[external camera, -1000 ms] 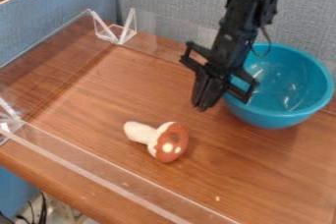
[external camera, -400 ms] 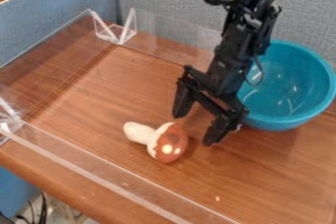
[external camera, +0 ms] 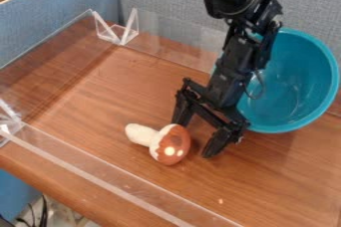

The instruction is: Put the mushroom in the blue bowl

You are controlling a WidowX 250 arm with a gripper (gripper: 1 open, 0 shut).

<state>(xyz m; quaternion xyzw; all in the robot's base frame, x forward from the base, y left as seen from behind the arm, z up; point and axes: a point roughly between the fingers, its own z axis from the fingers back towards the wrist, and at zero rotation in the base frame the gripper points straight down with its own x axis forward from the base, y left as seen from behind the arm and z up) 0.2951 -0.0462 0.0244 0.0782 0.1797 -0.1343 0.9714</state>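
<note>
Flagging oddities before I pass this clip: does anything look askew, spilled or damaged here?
Two things. The glossy teal-blue plastic bowl sits tilted, its right rim raised, with the black arm close against its left side. The small toy mushroom with the orange-brown cap lies on its side. The gripper hangs open beside it. No spill or damage.

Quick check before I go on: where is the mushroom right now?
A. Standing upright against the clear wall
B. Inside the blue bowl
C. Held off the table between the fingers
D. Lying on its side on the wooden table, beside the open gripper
D. The mushroom lies on its side on the wooden table, with the gripper spread open just beside it and the blue bowl off to the right.
</note>
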